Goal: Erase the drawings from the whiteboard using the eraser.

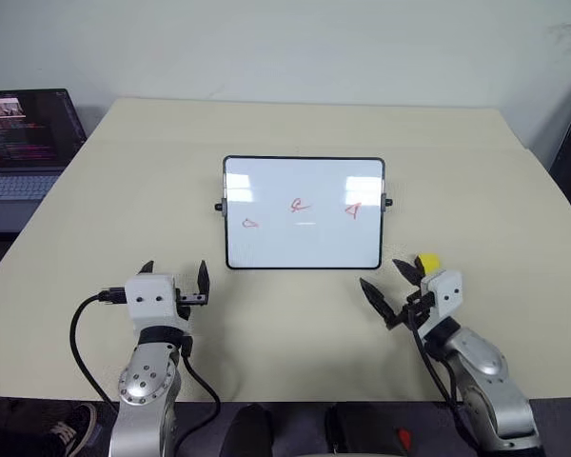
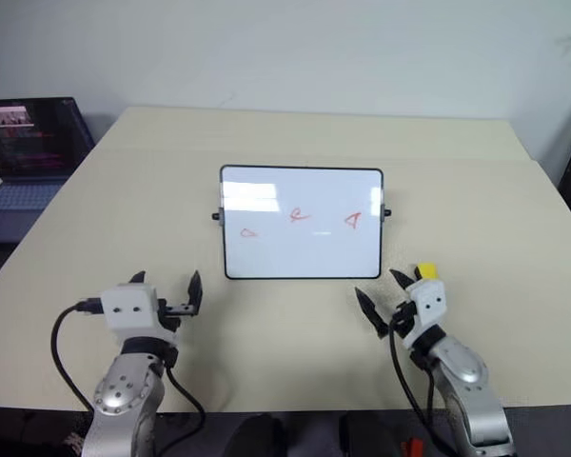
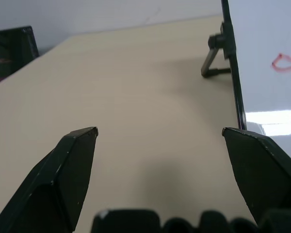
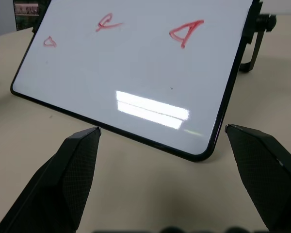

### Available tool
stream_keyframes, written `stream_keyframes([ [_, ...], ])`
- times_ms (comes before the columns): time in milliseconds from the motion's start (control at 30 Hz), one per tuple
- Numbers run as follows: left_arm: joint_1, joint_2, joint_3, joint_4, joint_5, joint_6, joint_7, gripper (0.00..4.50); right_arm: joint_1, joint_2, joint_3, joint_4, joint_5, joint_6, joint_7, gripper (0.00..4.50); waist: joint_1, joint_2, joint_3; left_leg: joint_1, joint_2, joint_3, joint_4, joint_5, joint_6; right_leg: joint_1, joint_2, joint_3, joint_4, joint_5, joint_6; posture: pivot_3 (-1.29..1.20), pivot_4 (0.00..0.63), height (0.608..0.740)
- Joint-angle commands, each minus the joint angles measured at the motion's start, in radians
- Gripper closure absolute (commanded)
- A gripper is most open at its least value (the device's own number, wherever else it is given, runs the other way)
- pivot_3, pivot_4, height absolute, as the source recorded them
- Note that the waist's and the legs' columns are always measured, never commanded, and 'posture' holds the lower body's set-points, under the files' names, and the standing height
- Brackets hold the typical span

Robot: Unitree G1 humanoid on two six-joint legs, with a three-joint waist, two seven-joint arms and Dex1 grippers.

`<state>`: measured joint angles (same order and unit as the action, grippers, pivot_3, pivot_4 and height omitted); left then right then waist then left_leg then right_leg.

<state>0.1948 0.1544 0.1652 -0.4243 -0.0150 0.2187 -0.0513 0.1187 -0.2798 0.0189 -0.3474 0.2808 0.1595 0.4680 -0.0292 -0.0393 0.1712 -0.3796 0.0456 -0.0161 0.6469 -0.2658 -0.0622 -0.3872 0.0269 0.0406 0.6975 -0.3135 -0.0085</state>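
Note:
The whiteboard (image 1: 305, 246) lies in the middle of the table, black-framed, with a knob on each short side. The drawings are red scribbles in a row: a small loop (image 1: 250, 224), a squiggle (image 1: 300, 205) and a triangle-like mark (image 1: 352, 210). The yellow eraser (image 1: 426, 260) rests on the table by the board's near right corner, partly hidden behind my right hand. My right gripper (image 1: 381, 273) is open and empty, pointing at that corner. My left gripper (image 1: 176, 269) is open and empty, near the board's near left corner (image 3: 240, 121).
An open laptop (image 1: 24, 143) with a lit screen sits off the table's far left edge. The beige table (image 1: 124, 190) stretches wide around the board. A black cable (image 1: 76, 333) loops from my left wrist.

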Motion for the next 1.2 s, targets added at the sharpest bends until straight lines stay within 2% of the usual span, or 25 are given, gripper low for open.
stream_keyframes([
  [33, -0.068, -0.002, -0.042, 0.051, -0.019, 0.016, -0.035, 0.0, -0.012, -0.023, -0.039, -0.046, 0.022, 0.021, -0.007, 0.03, 0.0, 0.0, 0.0, 0.0, 0.0, 0.0, 0.0, 0.0, 0.0, 0.0, 0.0, 0.0, 0.0, 0.0, 0.0, 0.0, 0.15, 0.74],
  [133, -0.088, -0.006, -0.075, 0.067, 0.003, 0.007, -0.036, 0.0, -0.033, -0.023, -0.072, 0.012, -0.007, 0.004, -0.051, 0.03, 0.001, 0.0, 0.0, 0.001, -0.001, 0.0, 0.001, 0.0, 0.0, 0.001, 0.0, -0.001, 0.0, -0.001, 0.005, 0.0, 0.15, 0.74],
  [267, -0.042, 0.023, -0.037, -0.041, -0.048, 0.021, -0.073, 0.0, -0.029, -0.046, -0.069, -0.056, 0.042, 0.068, -0.028, 0.03, -0.005, 0.0, 0.0, 0.0, 0.001, 0.001, 0.0, 0.0, 0.0, 0.0, 0.001, 0.001, 0.0, 0.001, 0.001, 0.0, 0.15, 0.74],
  [400, 0.015, 0.107, -0.007, -0.141, -0.157, 0.052, -0.205, 0.0, -0.037, -0.021, -0.057, -0.117, 0.037, 0.126, -0.084, 0.03, -0.004, 0.0, 0.0, 0.0, 0.002, 0.0, -0.001, 0.0, 0.0, 0.0, 0.003, 0.001, 0.0, 0.0, 0.0, 0.0, 0.15, 0.74],
  [567, 0.086, 0.26, 0.007, -0.228, -0.324, 0.111, -0.419, 0.0, -0.016, -0.014, 0.026, -0.238, -0.035, 0.222, -0.154, 0.03, -0.003, 0.001, 0.0, 0.001, 0.002, 0.0, -0.001, 0.0, 0.0, 0.0, 0.002, 0.001, 0.0, -0.002, 0.004, 0.0, 0.15, 0.74],
  [667, -0.001, 0.351, 0.024, -0.211, -0.387, 0.173, -0.491, 0.0, -0.018, -0.018, 0.02, -0.311, -0.038, 0.313, -0.2, 0.03, 0.002, 0.001, 0.0, 0.001, 0.001, -0.001, 0.0, 0.0, 0.0, 0.0, 0.002, 0.0, 0.0, -0.002, 0.004, 0.0, 0.15, 0.74],
  [733, -0.125, 0.424, -0.036, -0.175, -0.405, 0.213, -0.577, 0.0, -0.037, -0.044, -0.035, -0.337, -0.013, 0.406, -0.215, 0.03, 0.009, 0.001, 0.0, 0.001, 0.0, -0.002, 0.0, 0.0, 0.0, 0.0, 0.002, -0.001, 0.001, -0.002, 0.004, 0.0, 0.15, 0.74],
  [800, -0.221, 0.484, -0.078, -0.119, -0.407, 0.222, -0.659, 0.0, -0.064, -0.019, -0.074, -0.351, -0.004, 0.503, -0.281, 0.03, 0.013, 0.001, 0.0, 0.001, 0.0, -0.003, 0.002, 0.001, -0.001, 0.0, 0.002, -0.002, 0.001, -0.002, 0.004, 0.0, 0.15, 0.74],
  [900, -0.333, 0.523, -0.133, -0.062, -0.431, 0.232, -0.756, 0.0, -0.112, 0.007, -0.122, -0.353, -0.014, 0.623, -0.359, 0.03, 0.0, 0.002, -0.001, 0.001, 0.0, 0.0, 0.001, 0.001, 0.0, 0.0, 0.002, 0.001, 0.0, -0.002, 0.004, 0.0, 0.15, 0.74],
  [1067, -0.434, 0.564, -0.229, 0.006, -0.427, 0.216, -0.913, 0.0, -0.203, 0.028, -0.186, -0.311, 0.001, 0.742, -0.407, 0.03, -0.008, 0.004, 0.0, 0.0, 0.001, 0.001, -0.001, 0.0, 0.0, -0.003, 0.005, 0.001, 0.0, 0.0, -0.001, 0.0, 0.15, 0.74],
  [1200, -0.447, 0.599, -0.203, 0.05, -0.43, 0.18, -0.99, 0.0, -0.252, 0.069, -0.168, -0.298, -0.024, 0.783, -0.453, 0.03, -0.008, 0.004, 0.0, -0.001, 0.001, 0.0, -0.002, 0.0, 0.0, -0.004, 0.006, 0.001, -0.001, -0.001, -0.001, 0.0, 0.15, 0.74],
])
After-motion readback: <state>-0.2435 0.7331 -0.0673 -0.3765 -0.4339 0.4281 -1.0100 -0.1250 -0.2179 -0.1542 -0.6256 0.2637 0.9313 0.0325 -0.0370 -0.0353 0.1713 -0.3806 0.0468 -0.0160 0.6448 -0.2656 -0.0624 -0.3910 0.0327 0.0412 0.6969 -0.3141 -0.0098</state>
